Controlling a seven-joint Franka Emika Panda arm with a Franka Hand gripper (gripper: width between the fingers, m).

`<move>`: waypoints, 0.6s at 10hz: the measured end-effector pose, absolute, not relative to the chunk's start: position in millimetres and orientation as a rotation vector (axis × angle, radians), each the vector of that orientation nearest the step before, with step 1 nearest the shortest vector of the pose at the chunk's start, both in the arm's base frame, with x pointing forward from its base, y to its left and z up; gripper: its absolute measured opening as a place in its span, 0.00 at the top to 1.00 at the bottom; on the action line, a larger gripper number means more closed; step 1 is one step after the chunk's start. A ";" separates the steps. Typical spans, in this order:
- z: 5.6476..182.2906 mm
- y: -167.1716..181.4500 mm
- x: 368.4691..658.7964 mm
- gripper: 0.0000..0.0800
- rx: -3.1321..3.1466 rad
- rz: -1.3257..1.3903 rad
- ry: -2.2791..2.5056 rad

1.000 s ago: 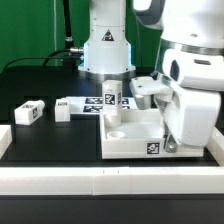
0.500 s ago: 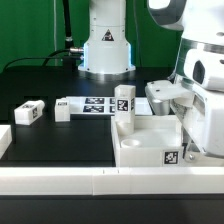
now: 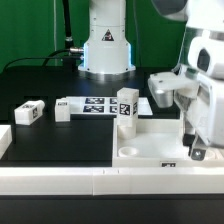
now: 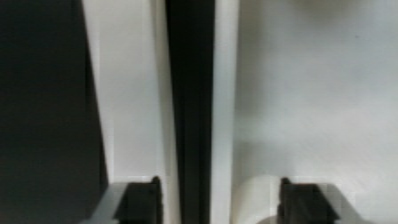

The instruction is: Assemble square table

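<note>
The square table's white top (image 3: 150, 156) lies tray side up at the front, on the exterior view's right, close to the front rail. One white tagged leg (image 3: 126, 104) stands upright at its far left corner. My gripper (image 3: 197, 152) hangs over the top's front rim, near its right end. In the wrist view the gripper (image 4: 224, 195) is open: its dark fingertips (image 4: 146, 200) stand apart on either side of the rim (image 4: 128, 100) and its dark groove, not pressing on it. A loose leg (image 3: 28, 112) lies on the black table far to the left.
The marker board (image 3: 90, 104) lies flat at mid table, behind the top. A long white border rail (image 3: 60, 178) runs along the front edge, and a short rail piece (image 3: 4, 140) sits at the left. The arm's base (image 3: 105, 50) stands at the back.
The table top, with the upright leg on it, has slid toward the exterior view's right and toward the front rail, and my arm moved with it.
</note>
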State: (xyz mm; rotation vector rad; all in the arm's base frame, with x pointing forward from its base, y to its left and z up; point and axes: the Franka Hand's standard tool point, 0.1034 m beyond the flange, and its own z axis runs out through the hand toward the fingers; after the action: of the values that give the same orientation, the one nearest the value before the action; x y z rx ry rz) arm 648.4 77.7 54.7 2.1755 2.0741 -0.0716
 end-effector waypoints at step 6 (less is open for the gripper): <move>102.7 22.8 641.6 0.19 2.136 -0.083 2.095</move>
State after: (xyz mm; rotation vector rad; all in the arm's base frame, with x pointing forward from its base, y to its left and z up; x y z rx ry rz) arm 641.6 22.8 102.7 2.1358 2.0947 -0.0826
